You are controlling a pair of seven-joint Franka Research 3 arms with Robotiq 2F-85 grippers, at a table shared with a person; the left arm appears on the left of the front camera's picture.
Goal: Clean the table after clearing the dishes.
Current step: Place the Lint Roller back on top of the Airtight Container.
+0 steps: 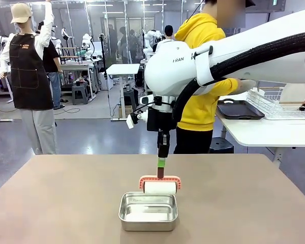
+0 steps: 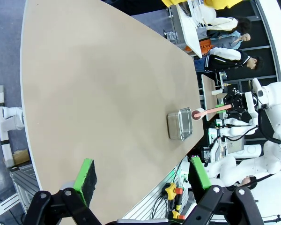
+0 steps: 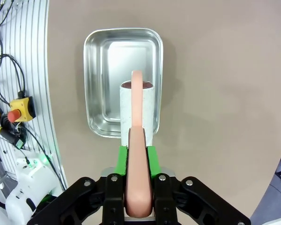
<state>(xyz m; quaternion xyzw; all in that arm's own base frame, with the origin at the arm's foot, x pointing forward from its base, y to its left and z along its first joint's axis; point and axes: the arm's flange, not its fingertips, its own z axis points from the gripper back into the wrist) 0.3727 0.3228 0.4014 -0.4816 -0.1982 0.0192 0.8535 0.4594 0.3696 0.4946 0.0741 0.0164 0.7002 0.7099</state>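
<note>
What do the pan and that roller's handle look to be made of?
Pan: metal, probably stainless steel, with a brushed silver sheen and reflections. Roller handle, clamped in the right gripper: smooth salmon-pink, likely matte plastic. The roll looks white, possibly paper.

Right gripper (image 3: 136,154) clamped on a pink roller handle (image 3: 136,140)
White roller head (image 3: 138,110) hangs over the steel pan's (image 3: 103,56) near rim; taupe table (image 3: 215,93) beneath.

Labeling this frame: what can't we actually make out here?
- Front view: whether the roller touches the table or the pan; its lower edge hides part of the pan's far rim.
- Right wrist view: the handle's end, covered by the right claw shut on it.
- Left wrist view: the roller is too small for detail.
- Front view: the person's hand, behind the right arm.
</note>
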